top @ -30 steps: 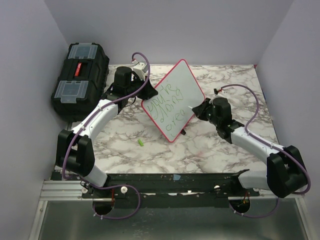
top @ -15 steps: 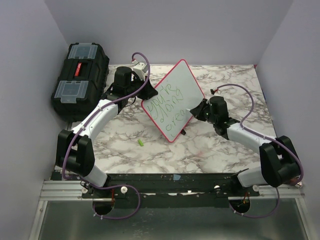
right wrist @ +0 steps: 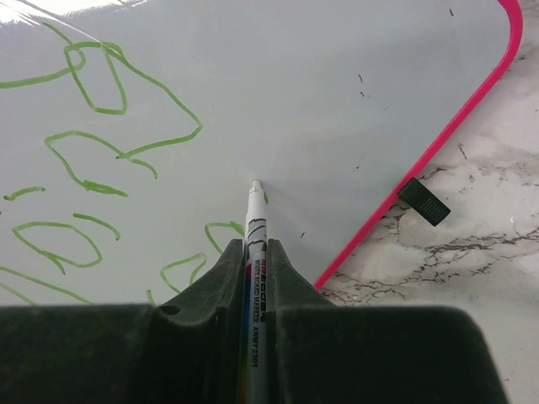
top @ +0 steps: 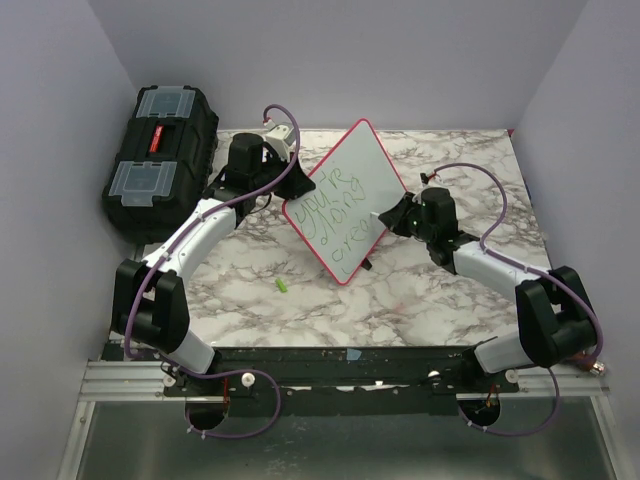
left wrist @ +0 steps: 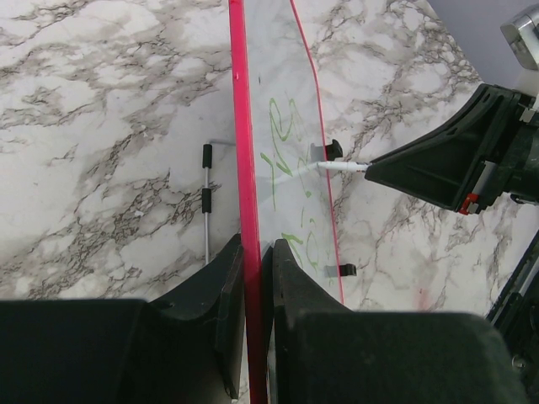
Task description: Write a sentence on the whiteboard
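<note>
The whiteboard (top: 352, 190), white with a thin red-pink frame, stands tilted on one corner at the table's middle. My left gripper (top: 291, 190) is shut on its left edge (left wrist: 249, 278). Green handwritten lines of the sentence (top: 338, 212) run across the board and show in the right wrist view (right wrist: 93, 143). My right gripper (top: 392, 215) is shut on a white whiteboard marker (right wrist: 254, 252). The marker tip (right wrist: 255, 185) touches the board beside the last green stroke. The marker also shows in the left wrist view (left wrist: 341, 166).
A black toolbox (top: 160, 155) with clear lid compartments stands at the back left. A small green cap (top: 283, 286) lies on the marble table (top: 420, 290) in front of the board. Small black clips (right wrist: 424, 202) show by the board's edge. Grey walls enclose the table.
My right arm has drawn in, its elbow swinging away from the front right, while the gripper shifted slightly down along the board with the marker. The left arm and board have stayed still.
</note>
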`<action>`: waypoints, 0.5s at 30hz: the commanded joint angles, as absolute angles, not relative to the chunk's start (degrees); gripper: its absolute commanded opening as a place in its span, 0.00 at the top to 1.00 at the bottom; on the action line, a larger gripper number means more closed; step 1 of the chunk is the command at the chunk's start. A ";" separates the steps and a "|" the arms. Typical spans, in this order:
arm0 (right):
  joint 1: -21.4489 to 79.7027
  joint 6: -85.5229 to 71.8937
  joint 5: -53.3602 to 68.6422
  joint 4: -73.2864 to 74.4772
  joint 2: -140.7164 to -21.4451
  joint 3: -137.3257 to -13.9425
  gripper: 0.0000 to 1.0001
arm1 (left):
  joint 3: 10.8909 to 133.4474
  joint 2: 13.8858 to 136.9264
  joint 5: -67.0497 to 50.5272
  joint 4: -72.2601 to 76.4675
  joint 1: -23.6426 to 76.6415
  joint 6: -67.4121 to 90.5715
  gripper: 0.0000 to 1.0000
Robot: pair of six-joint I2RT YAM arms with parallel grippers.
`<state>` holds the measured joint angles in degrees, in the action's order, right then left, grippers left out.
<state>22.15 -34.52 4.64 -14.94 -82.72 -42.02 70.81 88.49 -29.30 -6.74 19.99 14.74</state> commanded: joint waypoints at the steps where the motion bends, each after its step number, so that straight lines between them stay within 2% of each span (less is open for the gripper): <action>1: 22.36 -33.57 9.89 -15.91 -84.46 -42.85 0.99 | 68.29 89.74 -32.12 -14.15 22.21 8.44 1.00; 15: 22.46 -33.58 12.54 -14.95 -83.23 -39.42 0.99 | 68.38 89.52 -31.99 -14.28 22.18 8.54 1.00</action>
